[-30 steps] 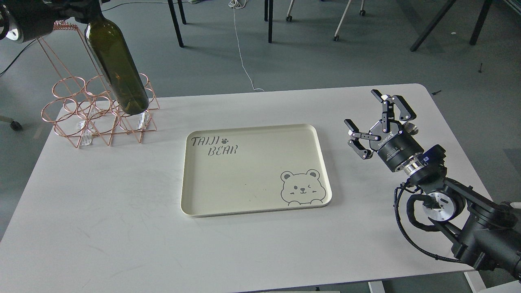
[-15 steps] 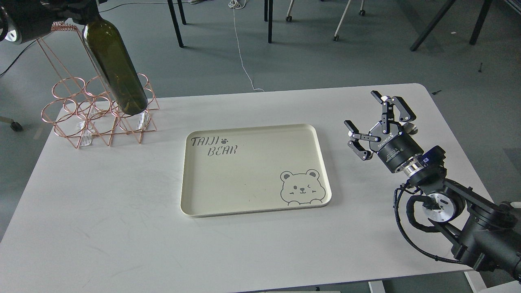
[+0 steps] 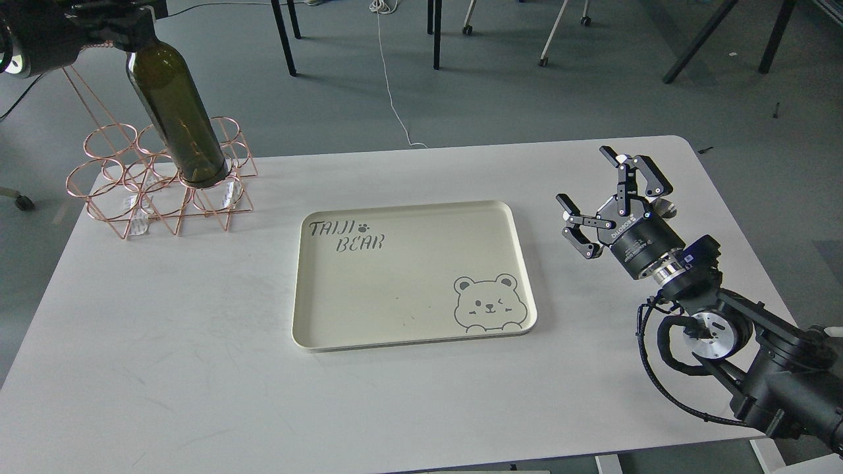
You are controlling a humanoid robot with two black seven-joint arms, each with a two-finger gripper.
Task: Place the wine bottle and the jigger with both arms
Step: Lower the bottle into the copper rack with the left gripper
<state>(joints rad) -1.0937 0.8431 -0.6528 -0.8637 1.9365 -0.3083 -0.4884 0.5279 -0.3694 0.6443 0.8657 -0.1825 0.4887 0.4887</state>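
A white rounded table (image 3: 197, 368) seen from above, with a grey floor and chair legs beyond it at twelve o'clock. In the middle lies a cream rectangular tray (image 3: 408, 329) printed with "TAIJI BEAR" and a winking bear face (image 3: 489, 303) in its five o'clock corner. At ten o'clock from the tray stands a copper wire bottle rack (image 3: 118, 197) of round rings. The wine bottle (image 3: 174, 112), dark olive-green glass, leans with its neck toward eleven o'clock and its base at one of the rack's rings on the side nearest the tray; whether the base rests inside the ring cannot be told. The left gripper (image 3: 135, 26), dark and partly cut off by the top edge, is at the bottle's neck, and the neck disappears into it; its fingers cannot be made out, so its grip cannot be told. At three o'clock from the tray, the right gripper (image 3: 609, 197) hovers above the table with its black fingers (image 3: 639, 172) spread apart, holding nothing. A small silver object, possibly the jigger (image 3: 666, 208), peeks out just behind this gripper, mostly hidden
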